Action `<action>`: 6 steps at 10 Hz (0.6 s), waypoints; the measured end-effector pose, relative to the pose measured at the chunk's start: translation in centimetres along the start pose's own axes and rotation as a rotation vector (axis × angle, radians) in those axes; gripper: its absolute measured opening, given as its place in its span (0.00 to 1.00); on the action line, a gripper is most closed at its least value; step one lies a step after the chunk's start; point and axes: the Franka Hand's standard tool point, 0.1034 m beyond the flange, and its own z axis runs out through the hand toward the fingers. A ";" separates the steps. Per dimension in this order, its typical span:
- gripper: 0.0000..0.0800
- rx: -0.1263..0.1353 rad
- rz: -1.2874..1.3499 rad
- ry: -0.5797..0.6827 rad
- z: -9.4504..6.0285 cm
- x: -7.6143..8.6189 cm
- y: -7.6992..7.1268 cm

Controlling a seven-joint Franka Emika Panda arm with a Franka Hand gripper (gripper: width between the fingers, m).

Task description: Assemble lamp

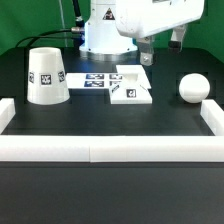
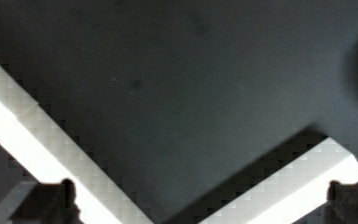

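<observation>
The lamp's three white parts lie on the black table in the exterior view. The cone shade stands at the exterior view's left. The flat square base block lies in the middle. The ball-shaped bulb rests at the exterior view's right. My gripper hangs above the table near the front right corner of the walls, touching nothing. In the wrist view my gripper is open and empty; only dark fingertips show at the frame's edge. No lamp part shows in the wrist view.
The marker board lies flat beside the base block. Long white border walls run along the front and sides; two of them meet in a corner in the wrist view. The arm's white base stands behind.
</observation>
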 end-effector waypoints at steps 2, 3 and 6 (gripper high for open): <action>0.87 0.000 0.000 0.000 0.0 0.0 0.0; 0.87 0.000 0.000 0.000 0.0 0.0 0.0; 0.87 0.001 0.015 0.000 0.0 0.0 0.0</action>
